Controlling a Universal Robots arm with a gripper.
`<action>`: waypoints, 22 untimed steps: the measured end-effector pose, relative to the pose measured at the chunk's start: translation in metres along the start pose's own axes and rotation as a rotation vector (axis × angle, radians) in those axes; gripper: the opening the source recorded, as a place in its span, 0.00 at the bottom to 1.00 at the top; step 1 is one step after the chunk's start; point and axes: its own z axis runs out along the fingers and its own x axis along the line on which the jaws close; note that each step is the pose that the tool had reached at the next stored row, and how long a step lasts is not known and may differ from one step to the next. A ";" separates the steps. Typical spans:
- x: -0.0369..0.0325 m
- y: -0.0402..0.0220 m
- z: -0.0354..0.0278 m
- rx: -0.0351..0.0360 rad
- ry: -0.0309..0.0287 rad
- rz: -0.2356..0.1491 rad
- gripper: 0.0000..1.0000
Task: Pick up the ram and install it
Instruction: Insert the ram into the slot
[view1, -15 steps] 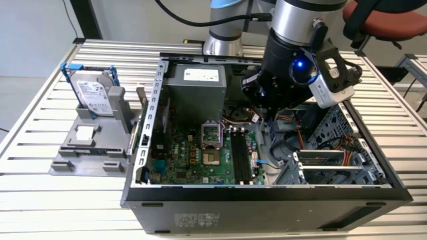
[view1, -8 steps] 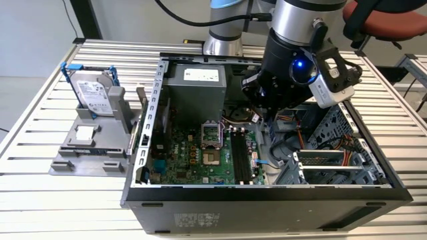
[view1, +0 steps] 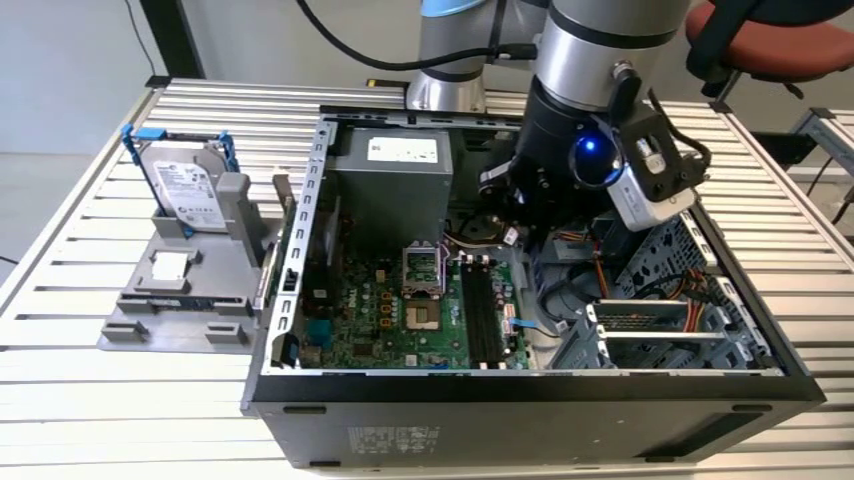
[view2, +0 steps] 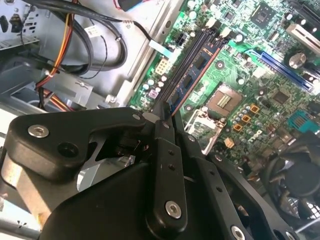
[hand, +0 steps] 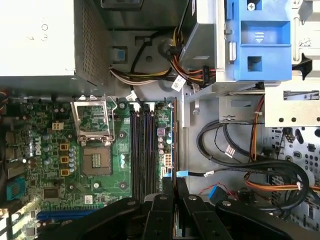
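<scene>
My gripper (hand: 174, 189) (view2: 165, 119) hangs inside the open computer case (view1: 534, 395), above the motherboard. Its black fingers are shut on the ram (hand: 175, 140) (view2: 197, 82). I see the ram edge-on in the first wrist view, as a thin dark strip with a reddish edge running out from the fingertips. The long black ram slots (hand: 143, 150) (view2: 202, 52) (view1: 487, 315) lie on the board just beside and below the held stick, parallel to it. In the exterior view the gripper's fingers and the ram show below the arm's wrist (view1: 574, 150).
The CPU socket (hand: 95, 160) (view1: 424, 318) sits beside the slots. The grey power supply (hand: 35, 40) (view1: 400, 170), bundled cables (hand: 250, 165) and a blue drive caddy (hand: 257, 40) crowd the case. A hard drive in a blue frame (view1: 187, 190) stands on a grey fixture on the exterior view's left.
</scene>
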 end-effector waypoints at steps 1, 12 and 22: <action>0.0002 -0.0001 0.0018 0.0000 0.0000 0.000 0.00; 0.0061 -0.0005 0.0215 0.0005 -0.0003 0.009 0.00; 0.0126 -0.0016 0.0412 0.0001 -0.0001 0.002 0.00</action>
